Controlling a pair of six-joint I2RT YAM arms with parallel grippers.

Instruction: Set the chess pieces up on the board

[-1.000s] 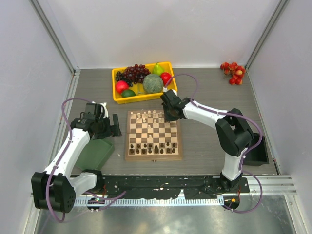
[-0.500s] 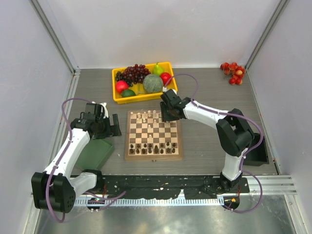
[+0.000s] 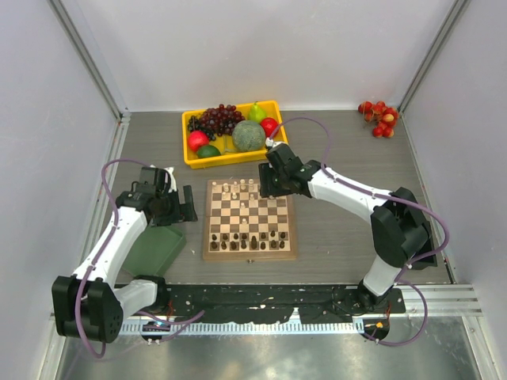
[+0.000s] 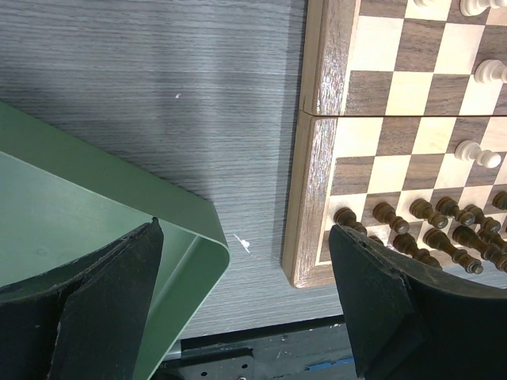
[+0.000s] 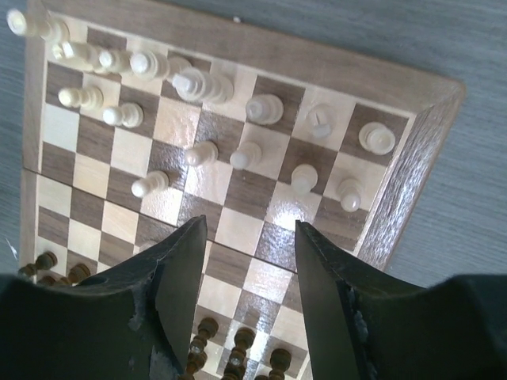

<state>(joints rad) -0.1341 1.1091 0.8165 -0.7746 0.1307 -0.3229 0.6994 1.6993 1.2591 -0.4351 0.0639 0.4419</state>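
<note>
The board [image 3: 250, 241] lies mid-table between the arms. Pale chess pieces [image 3: 240, 188] fill its far rows and dark chess pieces [image 3: 247, 239] its near rows. My right gripper [image 3: 268, 187] hovers over the far right part of the board. In the right wrist view it [image 5: 251, 224] stands open with nothing between the fingers, pale pieces [image 5: 202, 152] ahead and dark pieces [image 5: 238, 348] below. My left gripper [image 3: 188, 204] waits just left of the board. It [image 4: 245, 229] is wide open and empty over bare table, beside the board's corner [image 4: 309, 198] and the dark pieces [image 4: 432, 226].
A yellow tray [image 3: 238, 157] of fruit stands just behind the board. A green flat tray [image 3: 154, 249] lies left of the board, under the left arm, its corner [image 4: 95, 214] by the left finger. Red fruits [image 3: 377, 117] sit far right. A black box [image 3: 420, 252] is at the right edge.
The right gripper's jaws have opened from nearly shut, and it has shifted slightly left over the board's far right. The left arm has not moved.
</note>
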